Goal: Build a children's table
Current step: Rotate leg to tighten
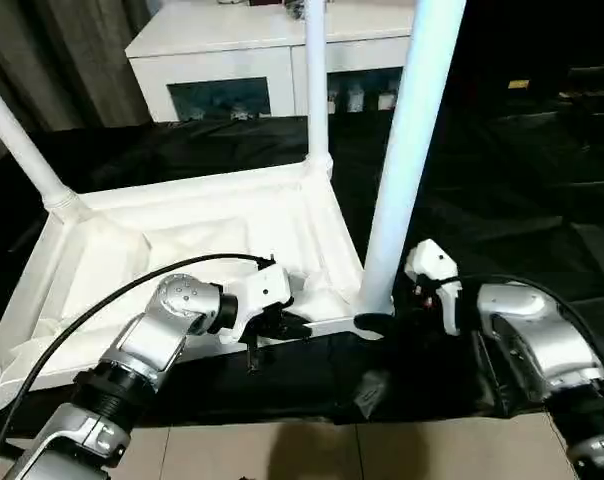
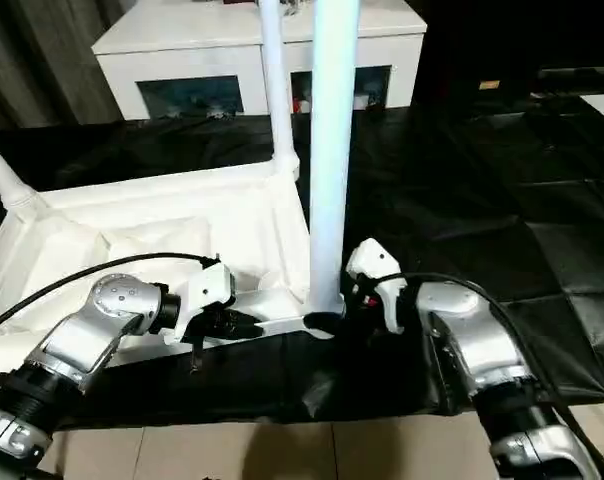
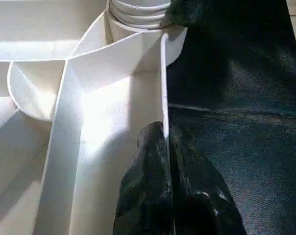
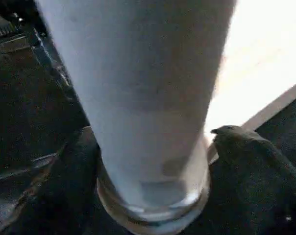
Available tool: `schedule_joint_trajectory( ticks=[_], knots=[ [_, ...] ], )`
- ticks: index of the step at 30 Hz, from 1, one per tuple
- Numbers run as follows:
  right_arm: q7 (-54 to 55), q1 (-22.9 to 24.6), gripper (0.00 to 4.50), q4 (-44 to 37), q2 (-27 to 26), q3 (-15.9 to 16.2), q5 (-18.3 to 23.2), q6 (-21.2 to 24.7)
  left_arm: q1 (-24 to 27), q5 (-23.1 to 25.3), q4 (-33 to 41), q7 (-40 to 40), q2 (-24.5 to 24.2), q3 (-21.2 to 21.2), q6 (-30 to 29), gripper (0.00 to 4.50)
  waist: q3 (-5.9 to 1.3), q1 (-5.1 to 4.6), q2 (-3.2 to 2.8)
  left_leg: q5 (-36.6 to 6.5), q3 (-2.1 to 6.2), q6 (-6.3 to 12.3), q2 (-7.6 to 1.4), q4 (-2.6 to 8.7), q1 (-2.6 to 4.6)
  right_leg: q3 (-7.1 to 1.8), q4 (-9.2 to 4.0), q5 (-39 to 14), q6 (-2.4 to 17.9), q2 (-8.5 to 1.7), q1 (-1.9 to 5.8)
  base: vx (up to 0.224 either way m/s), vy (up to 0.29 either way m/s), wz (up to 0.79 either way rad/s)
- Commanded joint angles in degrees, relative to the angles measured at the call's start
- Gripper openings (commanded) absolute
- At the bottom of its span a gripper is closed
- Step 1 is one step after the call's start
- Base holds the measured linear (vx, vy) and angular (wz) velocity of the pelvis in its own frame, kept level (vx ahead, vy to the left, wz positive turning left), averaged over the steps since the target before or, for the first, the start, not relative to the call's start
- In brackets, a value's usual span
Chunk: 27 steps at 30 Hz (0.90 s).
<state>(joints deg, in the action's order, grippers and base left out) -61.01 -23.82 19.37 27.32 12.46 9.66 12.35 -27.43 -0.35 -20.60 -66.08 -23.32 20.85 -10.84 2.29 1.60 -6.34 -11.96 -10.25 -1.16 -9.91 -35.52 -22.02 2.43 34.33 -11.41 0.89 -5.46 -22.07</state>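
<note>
Both forearms (image 1: 157,335) are silver, ribbed black near the elbow, with white wrist housings (image 1: 267,290), black fingers (image 3: 172,196) and a black cable (image 1: 102,305) looping over each.

A black sheet (image 1: 502,200) covers the work surface, wrinkled and glossy, ending at a tiled floor (image 1: 282,450) at six o'clock. Directly on it lies the upturned white tabletop (image 1: 182,250), ribbed underside up, occupying the nine o'clock half. At twelve o'clock, beyond the sheet, stands a white cabinet (image 1: 232,60) with glass doors.
</note>
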Motion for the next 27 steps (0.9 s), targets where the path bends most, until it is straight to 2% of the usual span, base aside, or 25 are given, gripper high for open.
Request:
schedule_joint_trajectory(
  ticks=[1, 4, 5, 9, 10, 14, 15, 16, 17, 19, 21, 22, 26, 27],
  knots=[
    [0.29, -1.54, 3.48, 0.66, -0.41, 0.01, -0.47, -0.48, 0.28, 0.35, 0.31, -1.48, -0.53, 1.27, -0.14, 0.0, -3.74, -0.25, 0.81, -5.99, 0.9, 5.4, -2.84, 4.46, 1.25, -1.19, -2.64, -0.74, 14.74, -2.54, 2.16, 0.0, 0.0, 0.0],
    [-0.13, -1.83, 3.29, 0.82, -0.35, 0.17, -0.31, -0.32, 0.01, 0.51, -0.02, -1.19, -0.48, 1.2, 0.03, 0.0, -3.68, -0.25, 1.04, -6.61, 0.86, 5.28, -2.84, 4.5, 1.18, -1.25, -2.71, -1.51, 14.72, -2.59, 2.22, 0.0, 0.0, 0.0],
    [-0.33, -1.82, 3.05, 0.98, -0.23, 0.31, -0.46, -0.46, -0.03, 0.57, -0.16, -1.08, -0.43, 1.17, 0.11, 0.0, -3.72, -0.23, 0.98, -6.51, 0.86, 5.24, -2.83, 4.48, 1.23, -1.27, -2.72, -1.68, 14.62, -2.59, 2.18, 0.0, 0.0, 0.0],
    [-0.95, -1.79, 2.86, 1.63, -0.08, 0.64, -0.89, -1.1, 0.14, 0.75, -0.25, -0.89, -0.48, 1.23, 0.29, 0.0, -3.75, -0.24, 1.05, -6.01, 0.87, 5.52, -2.83, 4.43, 1.2, -1.27, -2.67, -1.38, 14.64, -2.56, 2.18, 0.0, 0.0, 0.0],
    [-1.21, -1.74, 2.78, 1.64, -0.02, 0.77, -0.94, -1.16, 0.28, 0.77, -0.16, -0.89, -0.54, 1.3, 0.25, 0.0, -3.73, -0.26, 1.25, -6.07, 0.83, 5.58, -2.82, 4.43, 1.2, -1.28, -2.71, -1.49, 14.64, -2.53, 2.15, 0.0, 0.0, 0.0],
    [-0.52, -1.53, 2.69, 2.12, -0.54, 0.51, -1.19, -0.99, 0.65, 0.82, 0.04, -0.41, -0.56, 1.24, -0.46, 0.0, -3.75, -0.22, 1.17, -5.87, 0.87, 5.67, -2.84, 4.42, 1.17, -1.27, -2.67, -2.0, 14.55, -2.58, 2.15, 0.0, 0.0, 0.0],
    [1.57, -1.42, 2.69, 2.64, -1.43, -0.14, -1.24, -0.52, 0.61, 0.93, -0.42, 0.53, -0.18, 0.97, -1.0, 0.0, -3.74, -0.21, 1.14, -5.91, 0.86, 5.66, -2.84, 4.42, 1.2, -1.27, -2.7, -2.05, 14.55, -2.59, 2.14, 0.0, 0.0, 0.0],
    [6.73, -1.3, 2.69, 3.82, -3.68, -1.55, -1.58, 0.01, 0.0, 1.44, -2.22, 3.65, 1.23, 0.17, -1.51, 0.0, -3.7, -0.33, 1.46, -5.59, 0.81, 5.76, -2.8, 4.4, 1.08, -1.4, -2.6, -2.1, 14.67, -2.65, 2.04, 0.0, 0.0, 0.0],
    [9.66, -1.19, 2.69, 4.42, -4.97, -2.29, -1.82, 0.16, -0.48, 1.84, -3.44, 5.93, 2.21, -0.39, -1.86, 0.0, -3.47, -0.52, 1.29, -7.14, 0.81, 4.97, -2.68, 4.63, 1.11, -1.34, -3.02, -4.56, 14.3, -2.64, 1.9, 0.0, 0.0, 0.0],
    [12.2, -1.08, 2.68, 4.92, -6.22, -2.99, -1.91, 0.2, -1.05, 2.17, -4.65, 8.09, 3.23, -0.92, -2.02, 0.0, -3.44, -0.82, 1.73, -9.17, 0.86, 3.42, -2.67, 4.86, 1.33, -1.44, -3.34, -7.49, 13.64, -2.57, 1.87, 0.0, 0.0, 0.0],
    [18.72, -0.73, 2.68, 5.25, -9.5, -3.87, -2.75, 1.34, -2.62, 2.52, -7.31, 12.84, 5.86, -2.12, -2.98, 0.0, -3.22, -1.43, 1.62, -10.53, 0.85, 2.33, -2.6, 5.14, 1.19, -1.54, -3.49, -8.9, 13.07, -2.47, 1.76, 0.0, 0.0, 0.0],
    [21.83, -0.68, 2.68, 5.48, -11.14, -4.36, -3.09, 2.16, -3.34, 2.66, -8.42, 14.69, 7.02, -2.51, -3.48, 0.0, -3.35, -1.38, 1.64, -10.91, 1.03, 1.87, -2.57, 5.17, 1.24, -1.47, -3.54, -9.33, 12.85, -2.56, 1.93, 0.0, 0.0, 0.0],
    [38.4, -2.08, 2.68, 8.8, -18.89, -6.64, -6.1, 4.16, -7.36, 3.55, -14.03, 24.47, 12.53, -4.52, -6.64, 0.0, -3.22, -1.96, 1.75, -12.48, 1.01, 0.47, -2.34, 5.4, 1.21, -1.58, -3.96, -11.83, 11.72, -2.57, 1.67, 0.0, 0.0, 0.0],
    [38.4, -2.08, 2.68, 8.8, -18.89, -6.64, -6.1, 4.16, -7.36, 3.55, -14.03, 24.47, 12.53, -4.52, -6.64, 0.0, -3.23, -2.05, 1.73, -12.52, 0.97, 0.21, -2.27, 5.36, 1.26, -1.61, -4.0, -12.13, 11.54, -2.53, 1.6, 0.0, 0.0, 0.0]
  ],
)
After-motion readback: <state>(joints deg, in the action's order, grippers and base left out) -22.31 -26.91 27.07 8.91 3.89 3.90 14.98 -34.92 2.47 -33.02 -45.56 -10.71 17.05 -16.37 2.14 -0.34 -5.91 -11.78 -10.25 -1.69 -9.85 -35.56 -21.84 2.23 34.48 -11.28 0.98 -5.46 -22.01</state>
